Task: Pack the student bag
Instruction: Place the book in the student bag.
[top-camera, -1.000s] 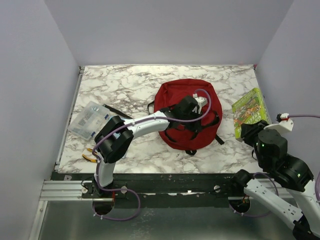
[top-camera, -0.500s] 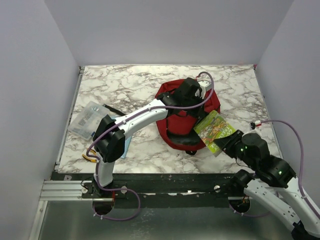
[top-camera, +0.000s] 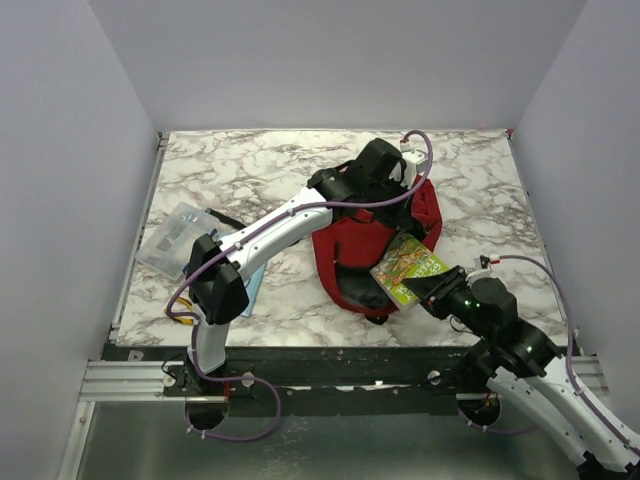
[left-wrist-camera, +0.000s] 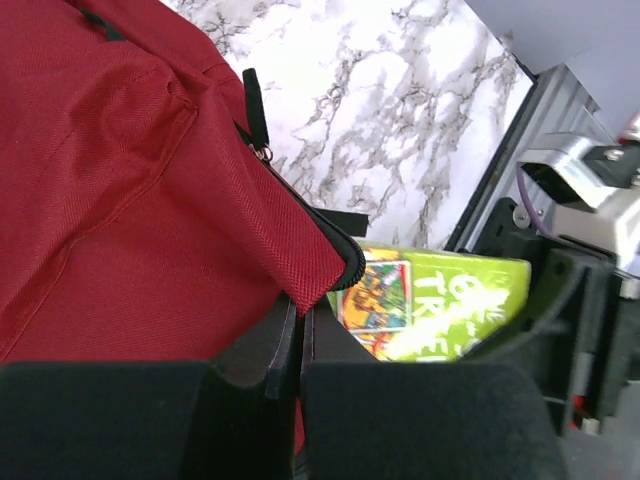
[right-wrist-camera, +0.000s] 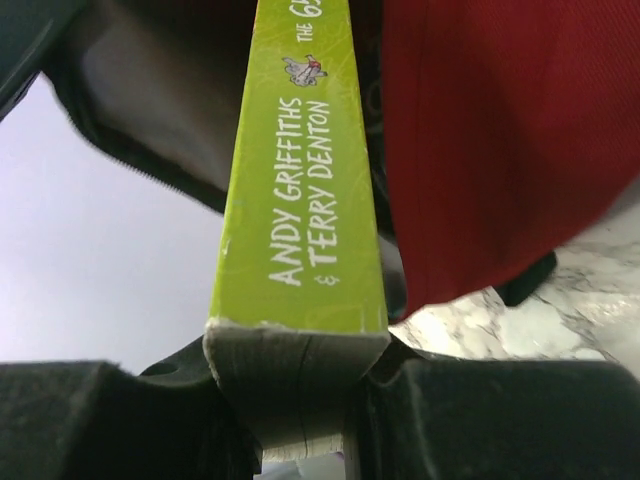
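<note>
**A:** One thing takes up the middle of the white marbled desk (top-camera: 250, 170): the dark-red soft fabric student bag (top-camera: 345, 240). It lies a little right of centre, with its dark mouth facing the near right corner.

**B:** What keeps the mouth open?

**A:** The left end effector (left-wrist-camera: 300, 320). Its fingers are pressed together on the bag's zippered edge, pinching the red cloth and holding it up off the rest of the bag. A black zip pull (left-wrist-camera: 252, 105) hangs just beside the pinch.

**B:** And under that raised edge?

**A:** A lime-green paperback book (top-camera: 405, 268), tilted. Its far end is at the mouth, beneath the lifted flap. From the right wrist, the spine runs up between the dark inside and the red cloth, and it carries the authors' names in white.

**B:** Who has the book?

**A:** The right end effector (right-wrist-camera: 300, 400). It clamps the book's near end, one finger on each cover.

**B:** Anything further out?

**A:** At the desk's left edge, well apart from the bag, there is a clear plastic box (top-camera: 178, 238). A thin black stick (top-camera: 235, 223) lies just beside it. A pale-blue flat thing (top-camera: 252, 278) sits partly under the left arm. Near the front-left corner something yellow-handled (top-camera: 178, 316) shows, but too little of it to say what it is.
</note>
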